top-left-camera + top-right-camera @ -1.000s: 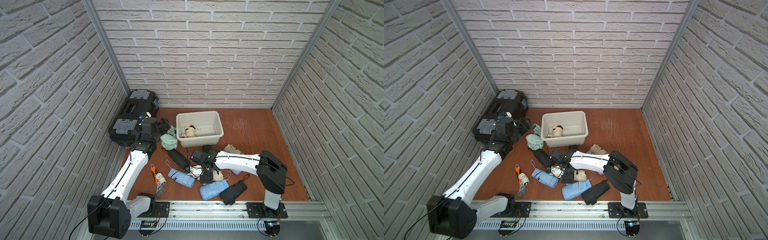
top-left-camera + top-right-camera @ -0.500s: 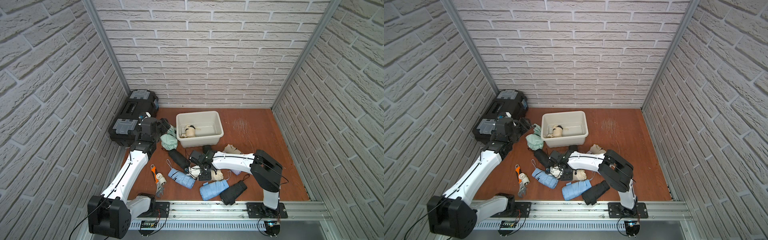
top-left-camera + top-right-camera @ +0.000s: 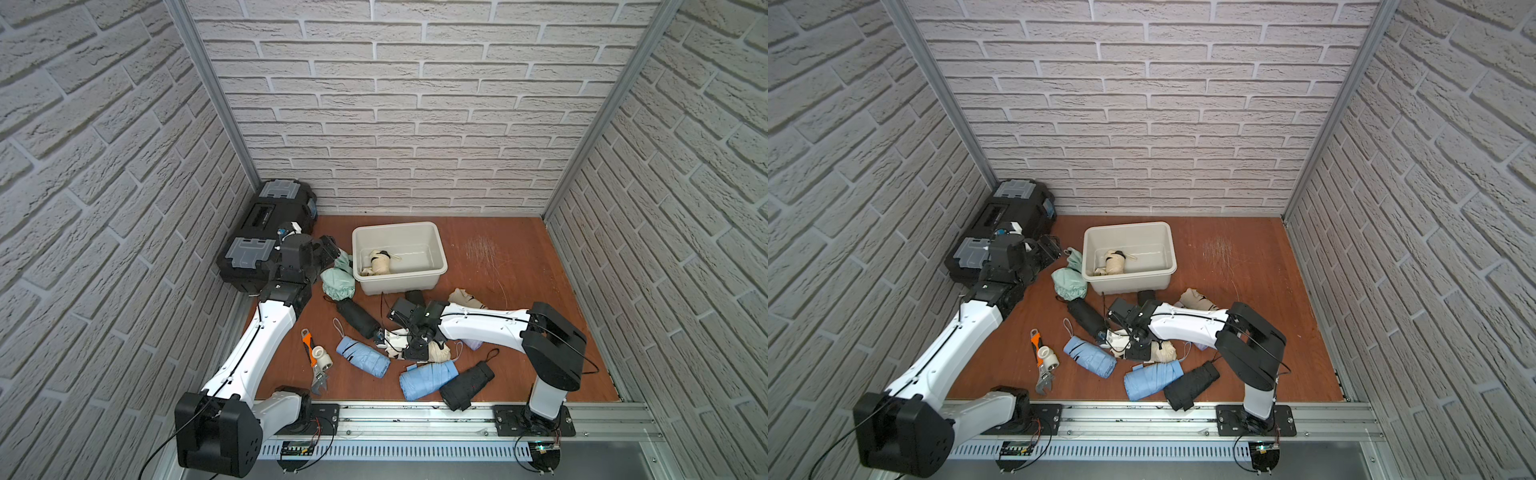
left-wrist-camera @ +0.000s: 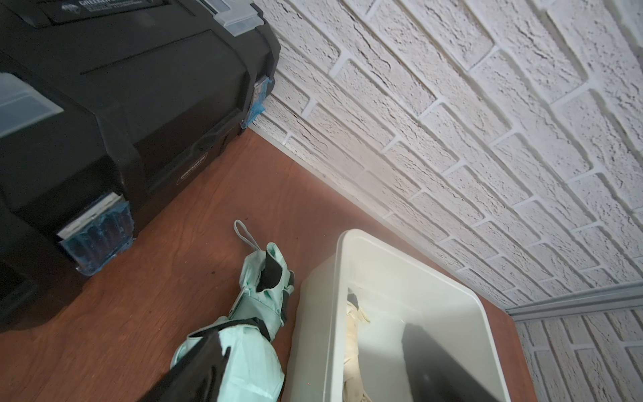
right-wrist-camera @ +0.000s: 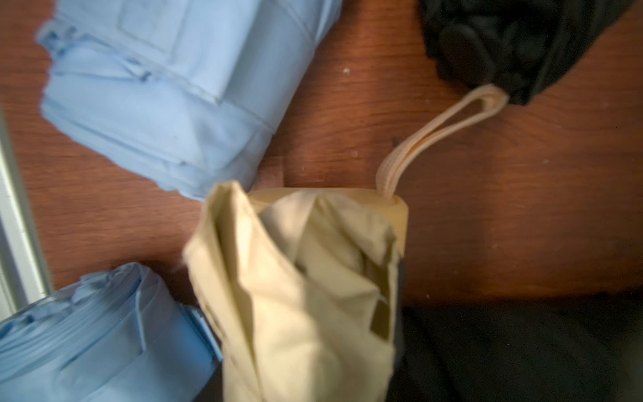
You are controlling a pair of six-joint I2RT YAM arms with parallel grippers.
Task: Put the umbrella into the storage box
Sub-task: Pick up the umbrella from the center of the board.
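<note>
The off-white storage box point(image 3: 402, 286) point(image 3: 1128, 227) point(image 4: 318, 313) stands at the back middle with one cream umbrella point(image 3: 380, 262) lying inside. Another cream umbrella point(image 3: 441, 352) point(image 3: 1165, 351) point(image 5: 306, 278) lies on the floor among several others. My right gripper point(image 3: 417, 350) point(image 3: 1138, 351) point(image 5: 306, 348) is down on it, jaws shut around its folded cloth; its strap loop point(image 5: 438, 132) trails free. My left gripper point(image 3: 328, 249) point(image 3: 1050, 245) point(image 4: 313, 376) hangs open above a mint umbrella point(image 3: 338, 282) point(image 4: 250, 355) beside the box's left wall, holding nothing.
A black toolbox point(image 3: 266, 232) point(image 4: 104, 104) fills the back left corner. Two light-blue umbrellas point(image 3: 361, 357) point(image 3: 428, 374) and two black ones point(image 3: 355, 318) point(image 3: 467, 384) lie round the right gripper. An orange-handled wrench point(image 3: 309, 345) and a white fitting point(image 3: 322, 358) lie front left.
My right arm is still over the cream umbrella on the floor and its jaws have closed on it. The left arm has stayed put.
</note>
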